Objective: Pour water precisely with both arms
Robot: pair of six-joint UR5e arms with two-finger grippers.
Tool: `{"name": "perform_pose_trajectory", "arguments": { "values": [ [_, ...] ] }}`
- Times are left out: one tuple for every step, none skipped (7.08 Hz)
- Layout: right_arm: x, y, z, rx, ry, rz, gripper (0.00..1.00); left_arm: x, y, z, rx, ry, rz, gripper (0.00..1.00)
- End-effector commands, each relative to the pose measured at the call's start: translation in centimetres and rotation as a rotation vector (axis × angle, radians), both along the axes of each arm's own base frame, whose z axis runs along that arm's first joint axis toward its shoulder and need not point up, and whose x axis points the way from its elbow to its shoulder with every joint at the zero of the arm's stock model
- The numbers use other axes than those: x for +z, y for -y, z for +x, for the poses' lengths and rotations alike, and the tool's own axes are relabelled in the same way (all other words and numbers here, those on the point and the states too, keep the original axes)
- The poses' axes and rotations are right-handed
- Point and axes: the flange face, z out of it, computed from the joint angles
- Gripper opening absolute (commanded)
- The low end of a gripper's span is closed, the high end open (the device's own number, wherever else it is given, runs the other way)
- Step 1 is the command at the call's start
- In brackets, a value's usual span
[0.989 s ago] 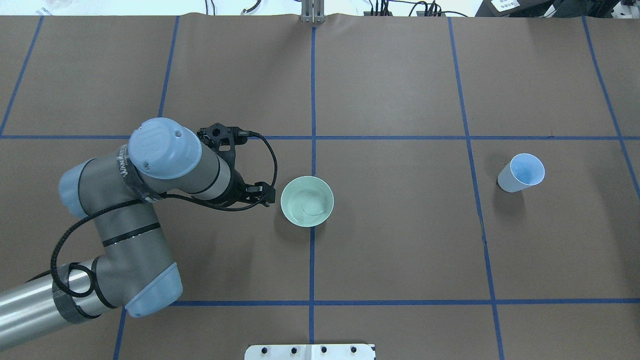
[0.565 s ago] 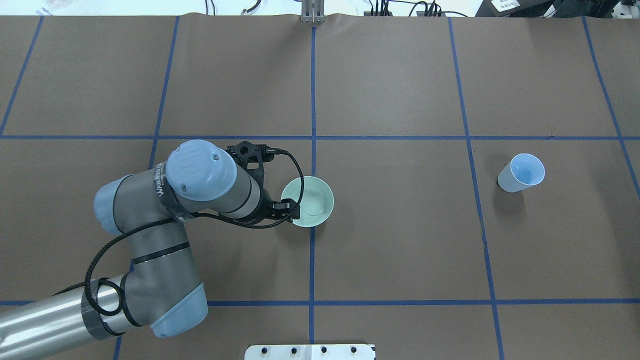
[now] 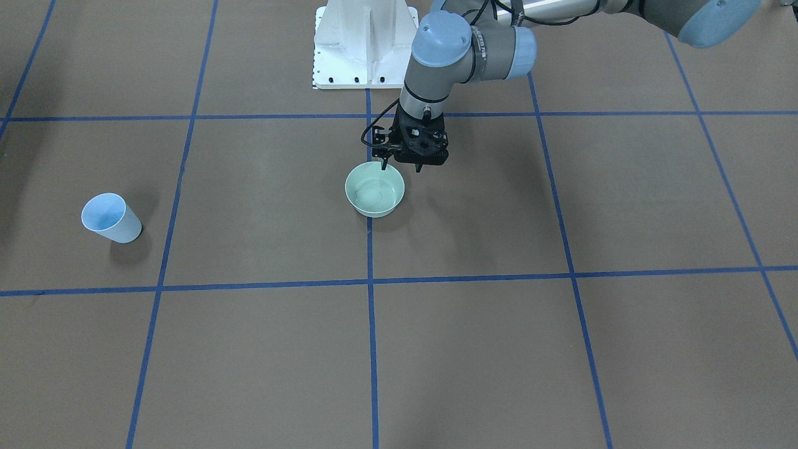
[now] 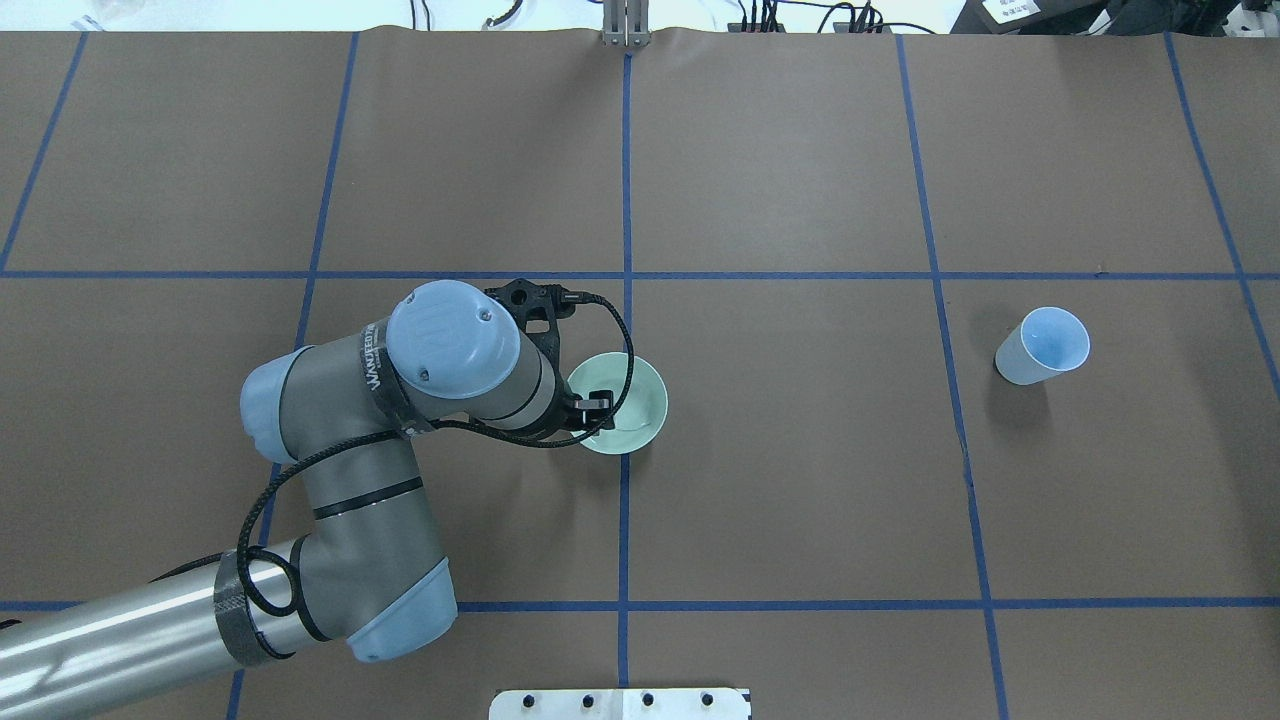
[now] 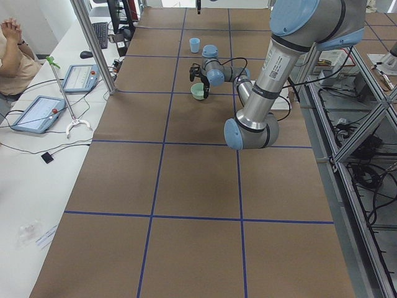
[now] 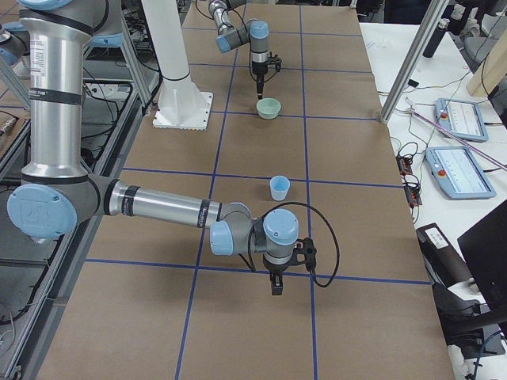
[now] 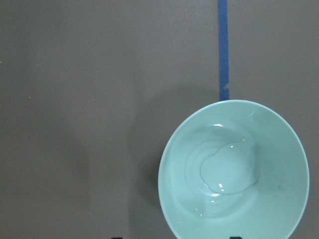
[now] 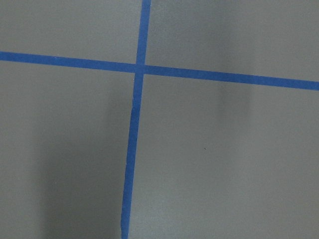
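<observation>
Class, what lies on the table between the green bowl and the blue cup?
Nothing stands there: only bare brown table and one blue tape line separate the bowl and the cup, clearest in the overhead view.

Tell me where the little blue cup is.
In the overhead view the blue cup stands at far right, well apart from the green bowl at centre.

Brown table [image 4: 800, 480] (blue tape grid [image 4: 780, 275]) carries green bowl [image 4: 640, 400] and blue cup [image 4: 1040, 347].
</observation>
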Motion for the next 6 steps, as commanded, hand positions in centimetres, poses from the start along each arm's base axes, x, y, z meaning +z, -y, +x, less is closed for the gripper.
{"name": "perform_pose_trajectory", "arguments": {
  "values": [
    [-0.1, 0.0, 0.0, 0.000, -0.001, 0.001, 1.00, 0.9, 0.9, 0.3, -0.009, 0.018, -0.005, 0.69],
    [-0.1, 0.0, 0.0, 0.002, -0.001, 0.002, 1.00, 0.7, 1.0, 0.4, -0.010, 0.015, -0.004, 0.69],
    [0.0, -0.1, 0.0, 0.000, -0.001, -0.001, 1.00, 0.7, 1.5, 0.7, -0.015, 0.020, -0.007, 0.67],
    [0.0, -0.1, 0.0, 0.000, -0.001, -0.001, 1.00, 0.5, 2.1, 1.4, -0.018, 0.026, -0.009, 0.59],
    [-0.3, 0.1, 0.1, 0.003, -0.002, 0.004, 1.00, 0.5, 2.6, 2.5, -0.017, 0.038, -0.017, 0.53],
    [-0.1, 0.0, 0.0, 0.001, -0.003, 0.001, 1.00, 0.5, 2.7, 2.8, -0.018, 0.033, -0.013, 0.30]
  ]
}}
